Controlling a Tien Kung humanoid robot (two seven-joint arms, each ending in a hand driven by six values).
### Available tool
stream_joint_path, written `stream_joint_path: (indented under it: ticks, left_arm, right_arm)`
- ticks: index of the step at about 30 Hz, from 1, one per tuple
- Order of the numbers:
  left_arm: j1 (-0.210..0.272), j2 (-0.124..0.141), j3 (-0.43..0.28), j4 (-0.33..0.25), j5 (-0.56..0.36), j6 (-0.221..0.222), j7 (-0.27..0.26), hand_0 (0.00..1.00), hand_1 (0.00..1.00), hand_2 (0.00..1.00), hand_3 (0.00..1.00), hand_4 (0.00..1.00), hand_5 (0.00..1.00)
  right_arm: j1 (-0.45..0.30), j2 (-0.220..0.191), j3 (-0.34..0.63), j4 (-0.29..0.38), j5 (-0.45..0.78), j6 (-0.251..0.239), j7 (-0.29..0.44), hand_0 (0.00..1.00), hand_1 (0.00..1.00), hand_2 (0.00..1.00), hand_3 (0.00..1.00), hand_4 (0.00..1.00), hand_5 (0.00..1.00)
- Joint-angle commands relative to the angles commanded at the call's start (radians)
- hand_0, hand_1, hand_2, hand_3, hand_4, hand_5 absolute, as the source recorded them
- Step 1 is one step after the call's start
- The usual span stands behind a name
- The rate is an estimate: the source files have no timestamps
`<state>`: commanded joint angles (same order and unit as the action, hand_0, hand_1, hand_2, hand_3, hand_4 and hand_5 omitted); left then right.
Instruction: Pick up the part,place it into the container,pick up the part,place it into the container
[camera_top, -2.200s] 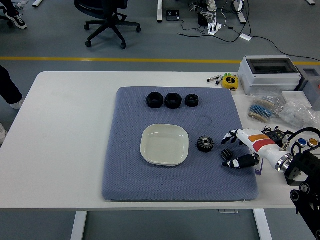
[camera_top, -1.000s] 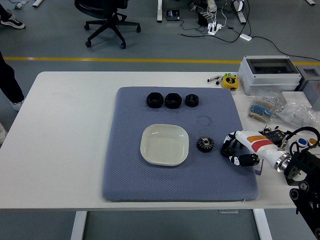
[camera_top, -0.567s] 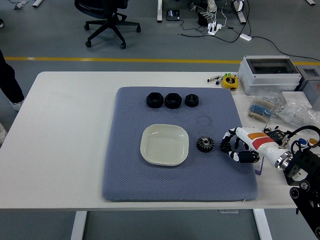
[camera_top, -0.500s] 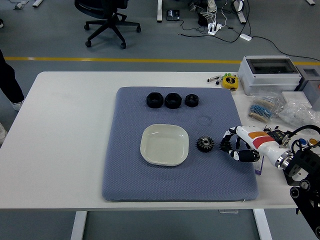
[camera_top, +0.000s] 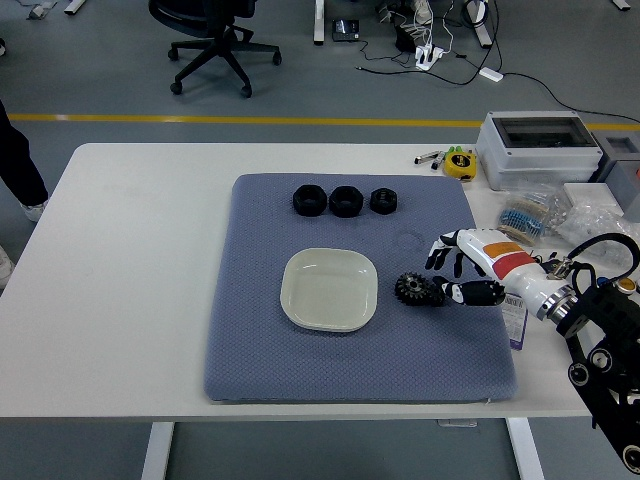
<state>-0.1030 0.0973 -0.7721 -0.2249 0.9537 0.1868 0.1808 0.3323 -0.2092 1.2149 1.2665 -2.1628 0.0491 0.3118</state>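
The gear (camera_top: 408, 289) lies just left of the right hand's (camera_top: 462, 270) fingertips (camera_top: 437, 291); whether they touch it cannot be told (dark on dark).

A white table (camera_top: 140, 250) stands on a grey floor (camera_top: 100, 60) crossed by a yellow line (camera_top: 250, 121). Beyond it a black office chair (camera_top: 212, 40) stands on castors. Cables (camera_top: 440, 45) and a power strip lie on the floor at top right. A dark trouser leg (camera_top: 15, 165) shows at the left edge.
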Motion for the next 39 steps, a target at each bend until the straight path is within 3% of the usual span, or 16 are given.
stream_joint_path:
  ticks: [7, 8, 13, 14, 29, 39]
  left_arm:
    - [0.002, 0.002, 0.000, -0.001, 0.000, 0.000, 0.001, 0.730, 0.705, 0.750, 0.606, 0.711, 0.676]
    - [0.003, 0.002, -0.001, -0.001, 0.001, 0.000, 0.001, 0.730, 0.705, 0.750, 0.607, 0.712, 0.676]
    - [0.004, 0.003, -0.007, -0.001, 0.013, -0.002, 0.004, 0.730, 0.705, 0.750, 0.607, 0.712, 0.676]
    - [0.005, 0.003, -0.009, -0.001, 0.017, -0.002, 0.005, 0.729, 0.705, 0.750, 0.606, 0.712, 0.675]
    - [-0.001, 0.003, -0.001, 0.000, 0.002, 0.001, 0.001, 0.730, 0.705, 0.751, 0.606, 0.712, 0.676]
    - [-0.002, 0.003, -0.001, -0.001, 0.004, 0.000, 0.002, 0.729, 0.704, 0.751, 0.607, 0.712, 0.673]
  right_arm:
    - [0.011, -0.006, -0.001, 0.002, -0.016, 0.004, -0.014, 0.098, 0.299, 0.436, 0.492, 0.669, 0.002]
    - [0.009, -0.008, 0.001, 0.001, -0.031, 0.025, -0.021, 0.304, 0.465, 0.565, 0.603, 0.784, 0.144]
    - [0.000, -0.009, -0.002, -0.017, -0.073, 0.080, -0.032, 0.304, 0.465, 0.565, 0.603, 0.784, 0.144]
    - [-0.001, -0.008, -0.005, -0.022, -0.077, 0.084, -0.032, 0.562, 0.673, 0.768, 0.820, 0.998, 0.322]
    - [0.019, 0.003, -0.018, -0.087, -0.071, 0.045, -0.049, 0.533, 0.657, 0.764, 0.812, 0.998, 0.337]
    - [0.101, 0.014, -0.104, -0.150, -0.054, 0.037, -0.053, 0.504, 0.638, 0.747, 0.794, 0.998, 0.331]
